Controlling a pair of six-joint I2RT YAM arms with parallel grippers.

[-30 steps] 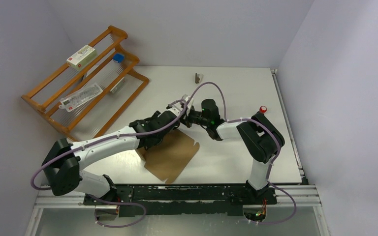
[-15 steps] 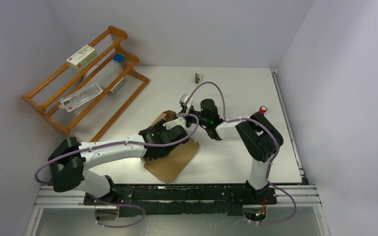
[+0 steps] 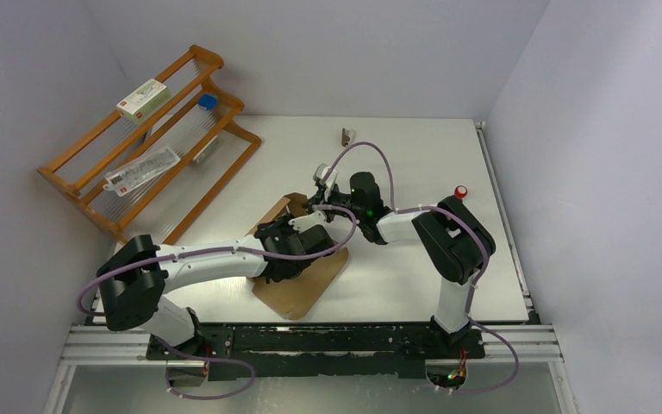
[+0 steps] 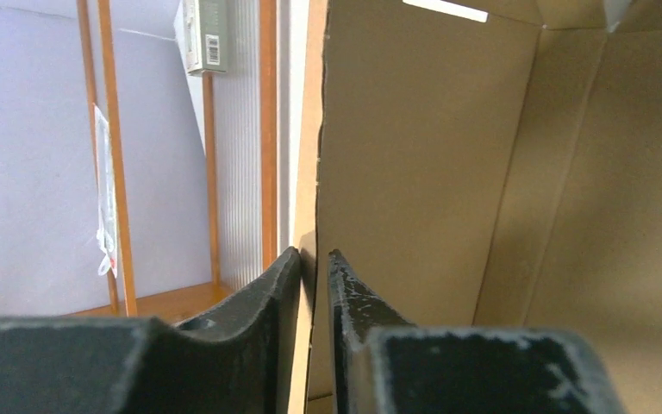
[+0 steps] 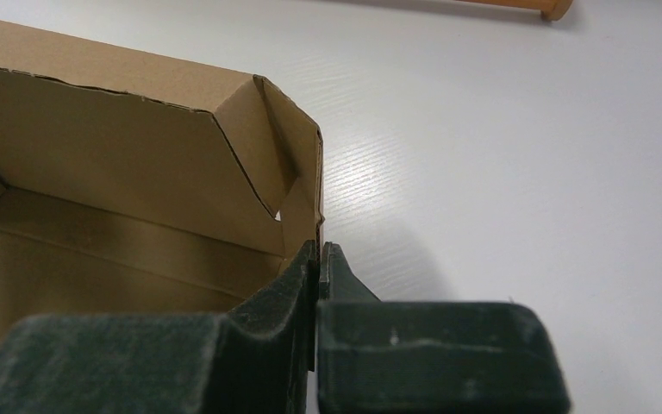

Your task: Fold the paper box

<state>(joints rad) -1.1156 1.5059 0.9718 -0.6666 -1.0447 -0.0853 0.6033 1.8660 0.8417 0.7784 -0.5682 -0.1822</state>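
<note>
Left jaws: narrow, seemingly pinching an upright box (image 4: 414, 172) wall.
Right jaws: clamping shut on the box's corner flap.
Surface (image 3: 414, 155): carrying the half-folded box.

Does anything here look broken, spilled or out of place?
Nothing broken or spilled. The paper box is half-folded, the right gripper pinching one wall and the left gripper straddling another. One small dark object lies alone near the table's far edge.
</note>
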